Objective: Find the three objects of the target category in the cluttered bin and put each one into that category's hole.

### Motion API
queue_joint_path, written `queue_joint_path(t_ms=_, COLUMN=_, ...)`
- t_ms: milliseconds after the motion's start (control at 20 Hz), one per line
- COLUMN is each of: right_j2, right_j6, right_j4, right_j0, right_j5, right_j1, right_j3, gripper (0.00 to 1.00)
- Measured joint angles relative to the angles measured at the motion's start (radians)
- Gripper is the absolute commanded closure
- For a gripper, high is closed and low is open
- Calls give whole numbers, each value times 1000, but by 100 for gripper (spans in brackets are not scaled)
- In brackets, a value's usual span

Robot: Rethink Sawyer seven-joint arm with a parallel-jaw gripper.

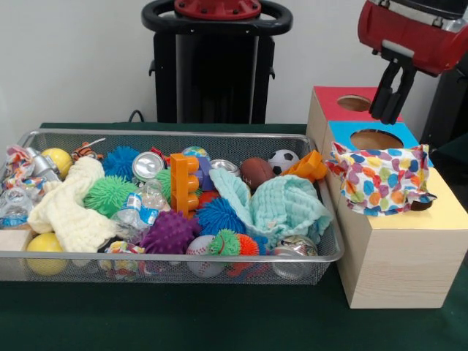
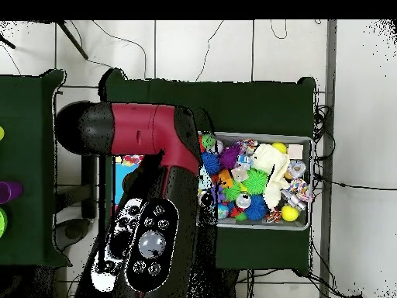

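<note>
The dotted white cloth [image 1: 380,179] lies crumpled on the yellow top [image 1: 442,212] of the nearest wooden box and covers its hole. My gripper [image 1: 391,110] hangs above the red- and blue-topped boxes, behind the cloth, closed and empty. The wire mesh bin [image 1: 183,257] holds a cream knitted cloth [image 1: 69,208] at its left and a mint green cloth [image 1: 281,208] at its right. In the overhead view my arm [image 2: 147,202] hides the gripper and most of the boxes; the bin [image 2: 309,155] and the cream cloth [image 2: 267,167] show.
The blue-topped box's hole [image 1: 375,139] and the red-topped box's hole [image 1: 354,103] stand behind the yellow one. The bin also holds spiky balls [image 1: 170,232], an orange block [image 1: 183,183], cans [image 1: 148,166], a football [image 1: 256,172] and yellow balls [image 1: 45,245].
</note>
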Motion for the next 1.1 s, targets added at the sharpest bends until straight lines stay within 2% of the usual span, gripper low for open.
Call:
queue_joint_path(t_ms=550, right_j2=1, right_j6=0, right_j4=-20, right_j0=10, right_j5=-102, right_j1=31, right_j3=21, gripper=100)
queue_joint_path(t_ms=1100, right_j2=1, right_j6=0, right_j4=-28, right_j0=24, right_j5=-142, right_j1=64, right_j3=57, gripper=100)
